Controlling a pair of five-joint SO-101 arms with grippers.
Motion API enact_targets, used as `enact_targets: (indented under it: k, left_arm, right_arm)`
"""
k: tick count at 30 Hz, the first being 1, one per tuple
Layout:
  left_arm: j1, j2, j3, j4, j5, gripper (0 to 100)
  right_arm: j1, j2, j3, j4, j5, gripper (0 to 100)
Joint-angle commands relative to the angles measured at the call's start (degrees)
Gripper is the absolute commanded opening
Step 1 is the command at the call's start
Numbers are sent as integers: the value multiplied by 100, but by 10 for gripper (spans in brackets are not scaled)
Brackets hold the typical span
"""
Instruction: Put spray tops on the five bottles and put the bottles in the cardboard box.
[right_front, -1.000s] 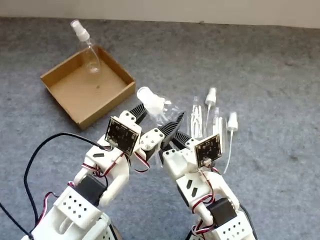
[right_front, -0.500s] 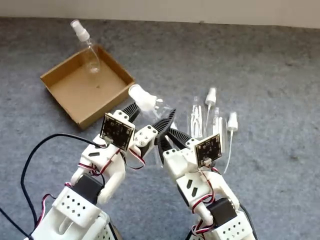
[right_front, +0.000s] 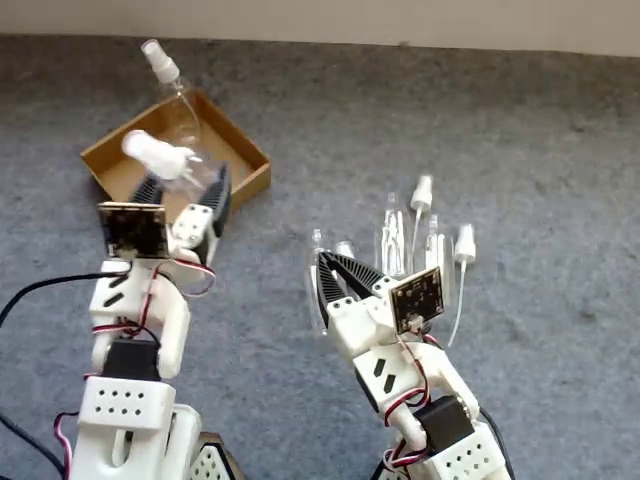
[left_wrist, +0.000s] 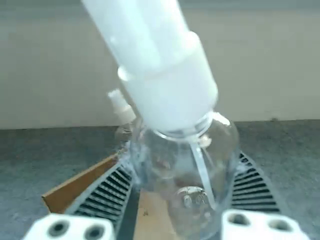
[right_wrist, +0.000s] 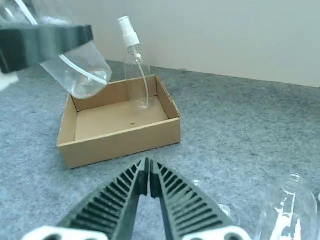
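**Desk:** Start at the far left. What's in the box?

**Op:** The cardboard box (right_front: 256, 176) sits far left on the grey counter (right_front: 520, 130). I see one standing bottle (right_front: 181, 112) upright inside it, near the far corner, with a white sprayer on its neck.

**Desk:** And your left arm?

**Op:** My left pincer (right_front: 185, 182) is pinching the held bottle (left_wrist: 185, 170) by its clear body, with one ribbed finger on each side. The bottle hangs in the air over the near side of the box, off the box floor. It is tilted, and its spray top (left_wrist: 160, 75) leans away to the left. My left wrist view shows that top seated on the neck, with the thin tube running down inside the bottle.

**Desk:** Moving right, what about the other arm?

**Op:** My right pincer (right_wrist: 148, 167) is pressed together, tips touching, with nothing between them. It sits low over the counter, well apart from the box, and its tips point toward the box.

**Desk:** What's beyond it?

**Op:** Just beside its tips there is a cluster of loose bottles (right_front: 394, 236), clear and open-necked. I can't tell whether they stand or lie, and I can't get a firm count because the glassy shapes overlap. Three loose spray tops (right_front: 422, 193) are among them. One is at the far edge of the cluster. Another is at its right edge, with its long tube trailing back along the counter.
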Motion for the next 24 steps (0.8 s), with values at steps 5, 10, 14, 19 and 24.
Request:
enact_targets:
  k: [5, 10, 14, 19, 24]
  left_arm:
    - [-822, 277, -303, -677, -255, 88]
    - [-1165, 1604, -1235, -686, -308, 88]
    - [-1420, 2730, -1851, -703, -308, 88]
    - [-1552, 3952, -2545, -703, -308, 88]
    - [-1622, 4971, -3231, -703, -308, 88]
  right_arm:
    - [84, -48, 769, 31, 53, 5]
    - [92, -31, 769, 31, 53, 5]
    - [92, -31, 769, 31, 53, 5]
    - [92, -31, 769, 31, 53, 5]
    - [92, -31, 769, 31, 53, 5]
